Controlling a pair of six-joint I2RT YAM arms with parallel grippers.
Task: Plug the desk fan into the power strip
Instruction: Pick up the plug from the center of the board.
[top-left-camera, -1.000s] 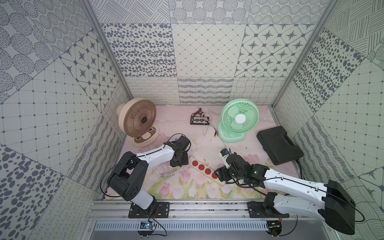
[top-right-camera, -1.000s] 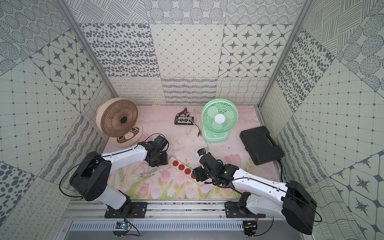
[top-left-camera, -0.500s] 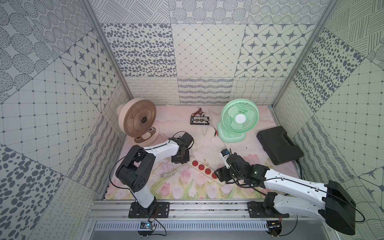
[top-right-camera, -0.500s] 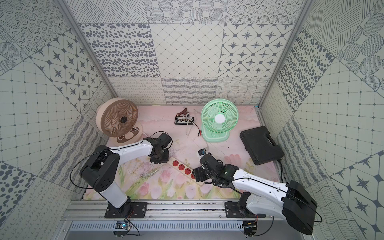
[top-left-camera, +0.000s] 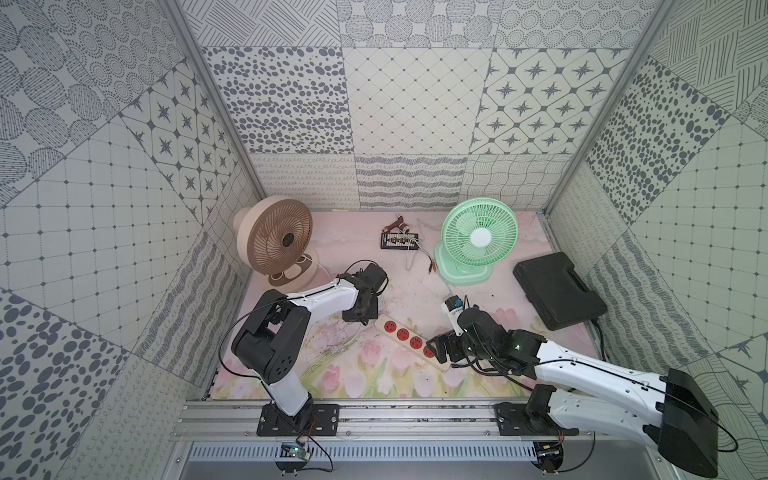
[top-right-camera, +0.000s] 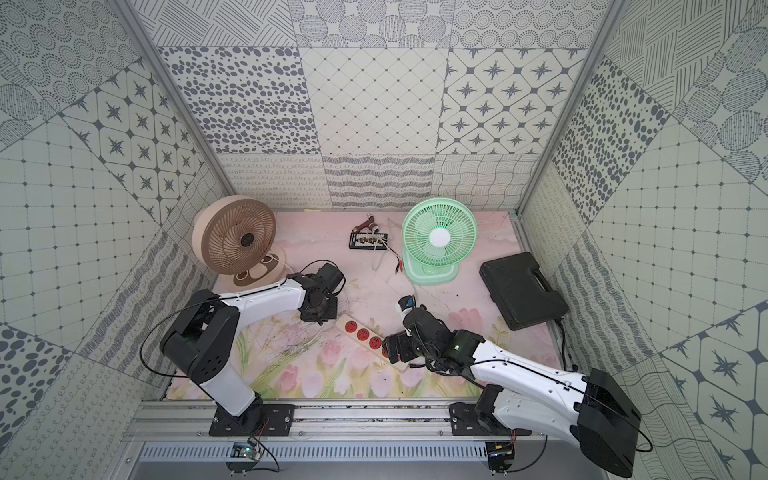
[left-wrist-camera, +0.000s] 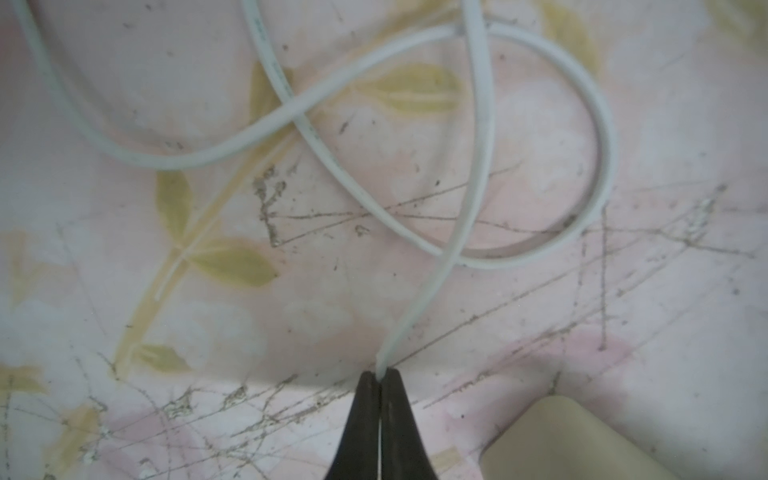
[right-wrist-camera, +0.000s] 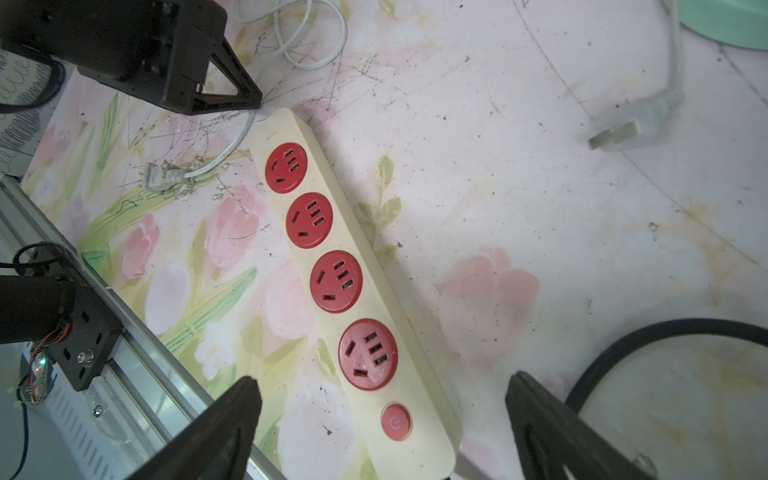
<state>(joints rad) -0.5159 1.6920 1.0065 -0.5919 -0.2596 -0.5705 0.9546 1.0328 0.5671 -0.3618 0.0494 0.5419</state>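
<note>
Quick update. The biggest change from a second ago is the left arm. Its black shoulder block has swung up and to the right in both top views, and the wrist has nudged a bit toward the upper right. Half a second ago it was already about where it is now. The left gripper (top-left-camera: 363, 316) itself sits at nearly the same spot, left of centre, just off the upper-left end of the strip (top-left-camera: 409, 341).

The left wrist cam shows the left gripper (left-wrist-camera: 380, 374) pinched tight on the white cord (left-wrist-camera: 469, 199). The tips are together and the cord comes straight out from between them. The rest of the cord loops loose on the mat (left-wrist-camera: 208, 332). From the right wrist cam you can see its plug (right-wrist-camera: 160, 176) lying flat on the mat near the strip's end socket, not in anything yet.

The strip (top-right-camera: 368, 336) hasn't moved. It lies flat at lower centre of both top views, slanting from upper left down to lower right, between the two grippers.

The right gripper (top-left-camera: 436, 351) is where it was, over the strip's lower-right end. Its fingers (right-wrist-camera: 232, 419) are spread wide on either side of the button end, holding nothing.

The brown fan (top-left-camera: 278, 245) is upper left and the green fan (top-left-camera: 480, 237) upper right. The board (top-left-camera: 399, 241) sits between them and the case (top-left-camera: 557, 297) at the right, all same as before. The green fan's own plug (right-wrist-camera: 615, 137) lies loose on the mat too.
</note>
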